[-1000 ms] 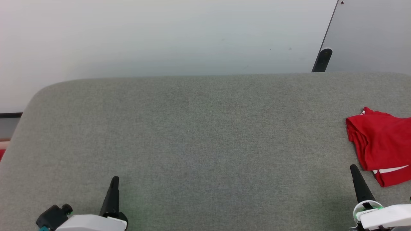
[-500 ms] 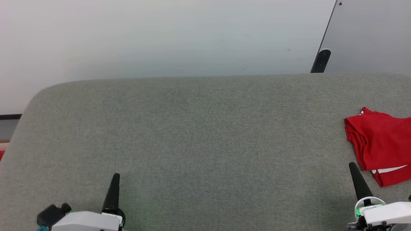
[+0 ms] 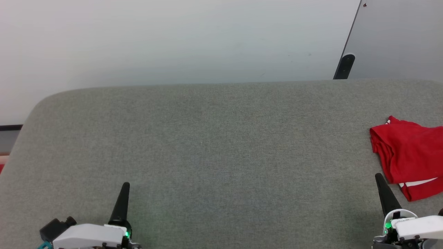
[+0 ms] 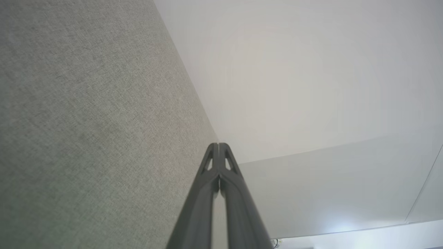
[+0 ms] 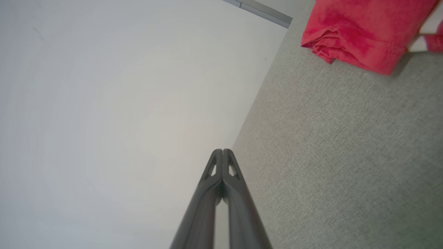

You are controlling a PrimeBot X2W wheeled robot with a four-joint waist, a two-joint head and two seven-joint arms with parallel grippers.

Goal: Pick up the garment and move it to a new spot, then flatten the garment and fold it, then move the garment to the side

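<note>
**Grippers closed beside the jersey.** The robot's left gripper [image 3: 125, 188] stands at the near edge of the grey fabric surface [image 3: 221, 138], toward its left corner. Its 2 dark fingers are pressed together into 1 point and hold nothing. The right gripper [image 3: 380, 181] stands at the same near edge, toward the right corner. It is likewise closed tight and empty, and its fingers point toward the far edge. A green light glows at the base of each gripper. In both wrist views the 2 fingers meet at the tips, with only a thin slit between them lower down.

The garment [image 3: 412, 155], a red jersey, lies bunched in a folded bundle at the surface's right edge and runs out of the head view there. It sits just beyond and to the right of the right gripper's tip. It is near that tip but apart from it, with a strip of grey showing between them. Its layered folds face left, toward the middle of the surface, and a white band crosses its near end. In the right wrist view the garment lies at the upper right, ahead of the closed tips. It is well apart from the left gripper, most of the surface's width away.

Beyond the far edge rises a pale wall [image 3: 173, 41]. A grey panel [image 3: 398, 34] leans at the right, with a dark rounded fitting [image 3: 345, 65] at its foot.
</note>
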